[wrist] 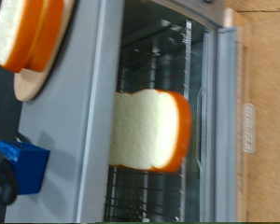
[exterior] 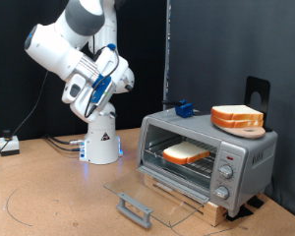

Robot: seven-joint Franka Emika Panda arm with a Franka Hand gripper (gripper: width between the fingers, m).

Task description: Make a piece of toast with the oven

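Note:
The silver-grey oven point(exterior: 248, 157) stands at the exterior view's right with its glass door point(exterior: 152, 197) folded down flat and the grey bar handle point(exterior: 136, 208) at its front. The piece of toast point(exterior: 187, 152) lies flat on the wire rack inside. In the wrist view the toast point(wrist: 151, 129) lies on the rack inside the open oven point(wrist: 84, 112). My gripper point(exterior: 84, 95) is raised high at the exterior view's left, well away from the oven, with nothing seen between its fingers. The fingers do not show in the wrist view.
A pile of like slices point(exterior: 237, 116) sits on a wooden plate on the oven's top; it also shows in the wrist view point(wrist: 28, 37). A small blue object point(exterior: 184, 108) sits on the oven's top too. Two knobs point(exterior: 224, 174) line the side panel. Cables lie on the table at the left.

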